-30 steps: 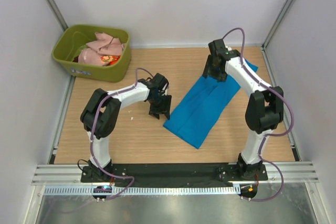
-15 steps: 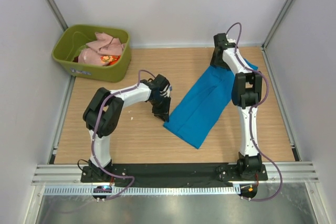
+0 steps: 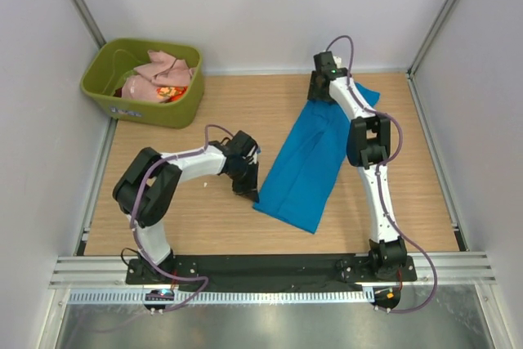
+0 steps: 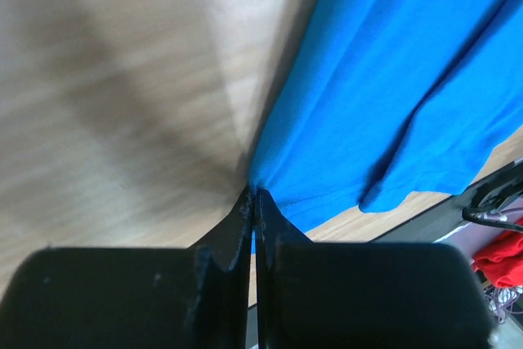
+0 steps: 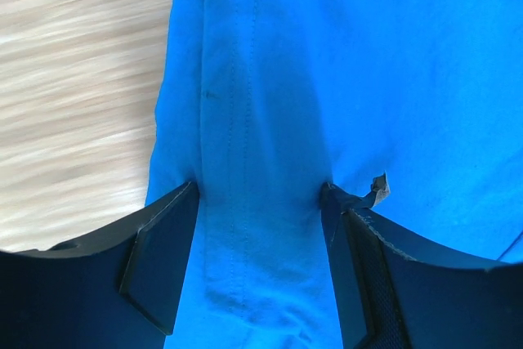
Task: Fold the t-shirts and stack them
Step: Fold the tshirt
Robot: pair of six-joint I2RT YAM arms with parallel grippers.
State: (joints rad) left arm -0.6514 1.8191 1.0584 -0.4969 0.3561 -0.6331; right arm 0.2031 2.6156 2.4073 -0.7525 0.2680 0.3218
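Note:
A bright blue t-shirt point(image 3: 306, 165) lies folded into a long strip, running diagonally across the wooden table. My left gripper point(image 3: 249, 188) is low at the strip's near left edge. In the left wrist view this gripper point(image 4: 254, 195) is shut on the hem of the blue t-shirt point(image 4: 392, 79), with a sliver of blue between the fingers. My right gripper point(image 3: 319, 91) is at the strip's far end. In its wrist view the right gripper point(image 5: 260, 187) is open, its tips pressed down on the blue t-shirt point(image 5: 327, 55) either side of a seam. A pale pink t-shirt point(image 3: 159, 69) and a red-orange patterned one point(image 3: 169, 91) lie crumpled in the tub.
An olive-green plastic tub point(image 3: 176, 112) stands at the table's back left corner. White walls with metal posts close in the sides and back. The black base rail point(image 3: 270, 267) runs along the near edge.
My left gripper moved to the shirt's near left edge and shut on it. My right gripper slid left along the shirt's far end, and the strip's far end shifted with it.

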